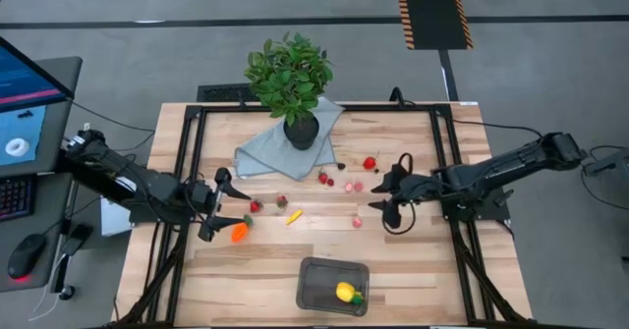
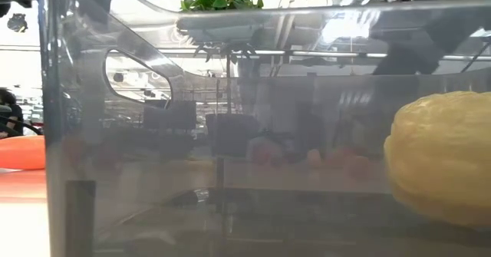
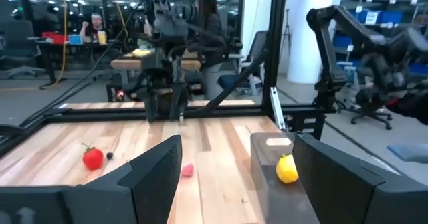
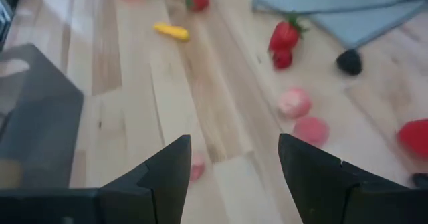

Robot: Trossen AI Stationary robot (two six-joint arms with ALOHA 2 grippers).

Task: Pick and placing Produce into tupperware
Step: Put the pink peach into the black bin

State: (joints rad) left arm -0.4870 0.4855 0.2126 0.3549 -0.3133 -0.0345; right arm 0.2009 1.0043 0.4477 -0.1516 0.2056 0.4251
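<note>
The clear tupperware [image 1: 319, 275] stands near the table's near edge with the yellow lemon [image 1: 345, 292] inside; the low view looks through its wall at that lemon [image 2: 441, 157]. My left gripper [image 1: 241, 208] is open at the table's left. The orange carrot [image 1: 239, 232] lies on the wood just beside its near-side finger, not between the fingers. My right gripper [image 1: 372, 194] is open right of centre, above a pink berry [image 4: 195, 167]. The banana [image 1: 294, 217], strawberries [image 1: 256, 206] [image 1: 370, 162] and other pink berries [image 4: 294, 103] lie scattered between the arms.
A leafy plant in a black pot [image 1: 299, 128] stands on a blue-grey cloth [image 1: 265, 157] at the table's far middle. A dark berry [image 1: 341, 166] lies beside the cloth. A black frame [image 1: 192, 162] runs along the table's sides. Bare wood shows left of the tub.
</note>
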